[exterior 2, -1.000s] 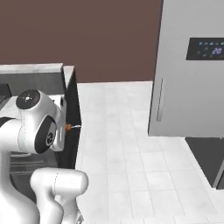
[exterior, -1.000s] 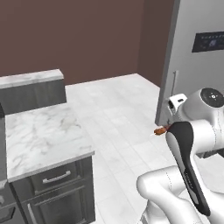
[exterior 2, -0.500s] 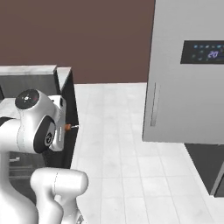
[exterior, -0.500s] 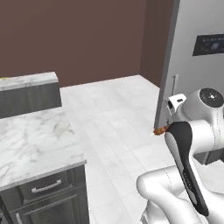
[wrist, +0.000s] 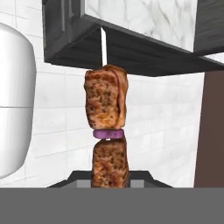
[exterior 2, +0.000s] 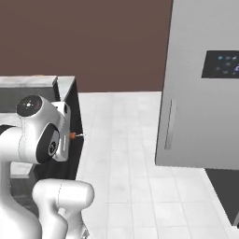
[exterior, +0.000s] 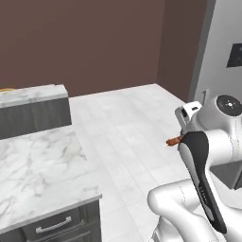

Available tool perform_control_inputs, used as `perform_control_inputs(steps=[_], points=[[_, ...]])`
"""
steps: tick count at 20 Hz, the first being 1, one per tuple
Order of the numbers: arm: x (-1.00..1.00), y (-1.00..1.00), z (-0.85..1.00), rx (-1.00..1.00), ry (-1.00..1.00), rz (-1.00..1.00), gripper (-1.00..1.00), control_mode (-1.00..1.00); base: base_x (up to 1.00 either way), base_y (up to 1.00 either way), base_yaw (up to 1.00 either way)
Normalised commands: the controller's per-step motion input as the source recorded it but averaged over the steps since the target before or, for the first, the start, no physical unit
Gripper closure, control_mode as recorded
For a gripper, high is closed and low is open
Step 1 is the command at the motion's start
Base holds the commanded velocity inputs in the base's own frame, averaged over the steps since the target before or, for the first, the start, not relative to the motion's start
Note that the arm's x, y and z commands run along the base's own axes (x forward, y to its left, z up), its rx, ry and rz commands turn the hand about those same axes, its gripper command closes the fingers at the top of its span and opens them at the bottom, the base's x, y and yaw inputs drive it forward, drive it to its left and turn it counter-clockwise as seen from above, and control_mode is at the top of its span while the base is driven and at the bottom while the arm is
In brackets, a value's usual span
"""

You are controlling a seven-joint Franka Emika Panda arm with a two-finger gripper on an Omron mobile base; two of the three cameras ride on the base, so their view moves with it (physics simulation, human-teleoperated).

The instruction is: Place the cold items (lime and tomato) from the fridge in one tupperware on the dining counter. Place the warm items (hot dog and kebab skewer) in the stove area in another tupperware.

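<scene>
My gripper (wrist: 110, 183) is shut on the kebab skewer (wrist: 106, 131), which has browned meat chunks and a purple onion slice on a thin white stick. The skewer stands straight up from the dark fingers in the hand view. From the base, its orange-brown end (exterior: 174, 140) pokes out to the left of my folded arm, held high over the floor. From the other side the same end (exterior 2: 73, 135) shows beside the white hand. The lime, tomato, hot dog and tupperware are out of view.
A marble-topped counter (exterior: 38, 170) with dark drawers sits at the lower left, with a raised marble ledge (exterior: 30, 94) behind it. The grey fridge (exterior 2: 200, 93), door open, stands on the right. White tiled floor (exterior: 123, 127) lies between them, with a brown wall behind.
The whole picture has shifted as the base moved: the counter sits nearer and lower left, and the fridge looms larger. The arm keeps its folded pose, with the skewer still gripped.
</scene>
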Motion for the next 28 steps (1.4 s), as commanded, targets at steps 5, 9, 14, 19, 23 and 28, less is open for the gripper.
perform_control_inputs(steps=[5, 9, 14, 19, 23, 28], points=[[0.0, 0.0, 0.0, 0.0, 0.0, 0.0, 1.0, 1.0, 0.85, -0.02, 0.03], [0.0, 0.0, 0.0, 0.0, 0.0, 0.0, 1.0, 1.0, 0.94, -0.06, 0.03], [0.0, 0.0, 0.0, 0.0, 0.0, 0.0, 1.0, 1.0, 0.99, -0.17, 0.01], [0.0, 0.0, 0.0, 0.0, 0.0, 0.0, 1.0, 1.0, 0.92, -0.24, 0.02], [0.0, 0.0, 0.0, 0.0, 0.0, 0.0, 1.0, 1.0, 0.9, -0.24, 0.02], [0.0, 0.0, 0.0, 0.0, 0.0, 0.0, 1.0, 1.0, 0.86, -0.18, 0.02]])
